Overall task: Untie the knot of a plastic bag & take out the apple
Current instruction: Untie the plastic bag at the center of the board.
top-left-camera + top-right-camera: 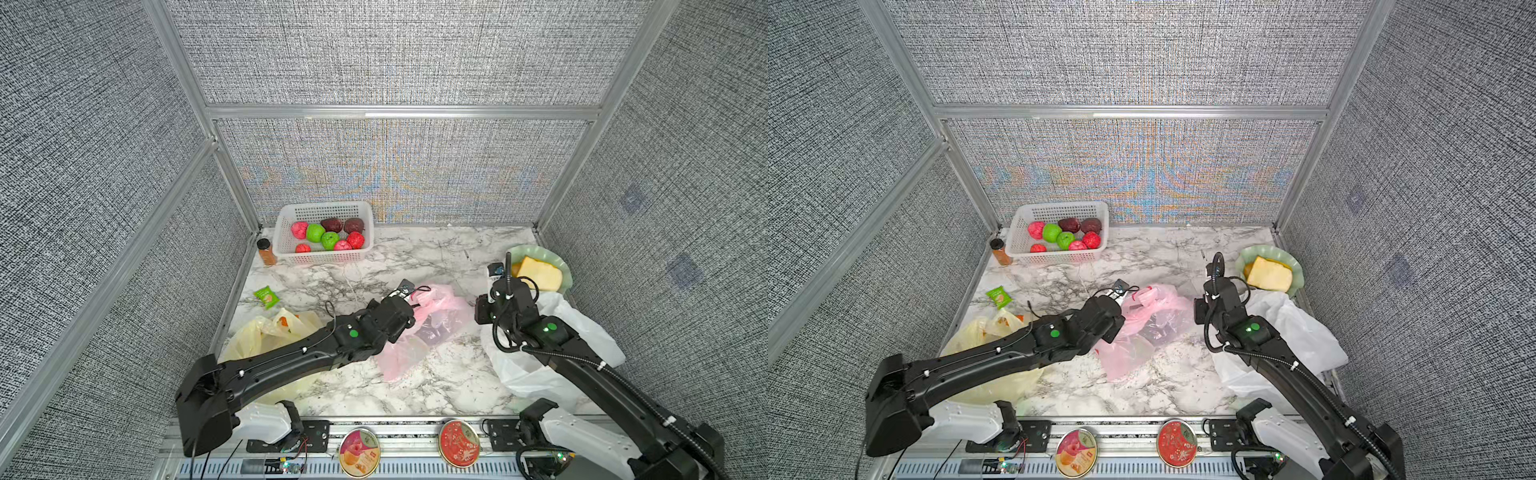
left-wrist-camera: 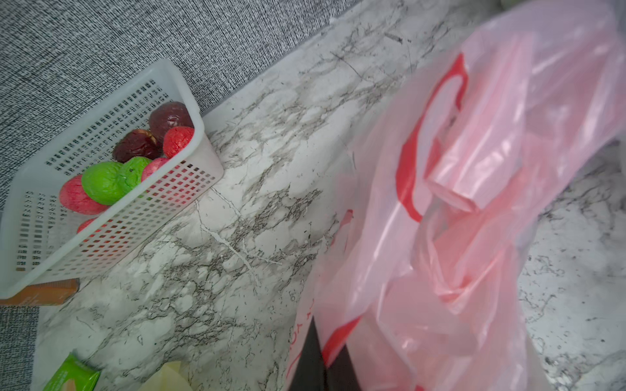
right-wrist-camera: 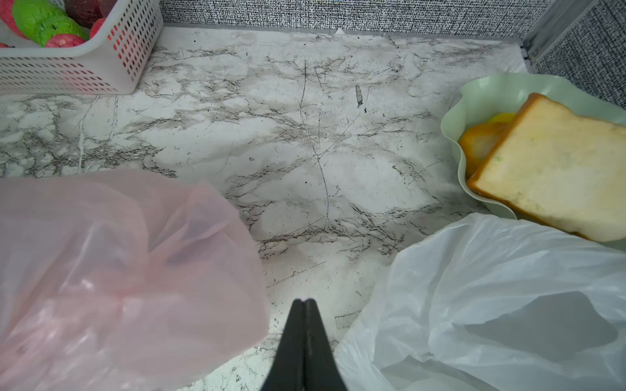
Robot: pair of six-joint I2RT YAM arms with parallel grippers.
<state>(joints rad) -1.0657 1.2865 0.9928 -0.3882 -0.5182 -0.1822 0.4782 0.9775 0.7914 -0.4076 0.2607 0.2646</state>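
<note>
pink bag (image 2: 474, 203) between left fingers (image 2: 306, 367)

Overhead stereo pair, close wrists — basket (image 2: 152, 210) shared

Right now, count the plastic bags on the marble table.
3: a translucent yellow plastic bag under the left arm, a pink plastic bag in the middle, a white plastic bag under the right arm.

thin glossy pink plastic bag (image 1: 440, 309) — marble-look table (image 1: 436, 257), perforated white plastic basket (image 1: 326, 257).
</note>
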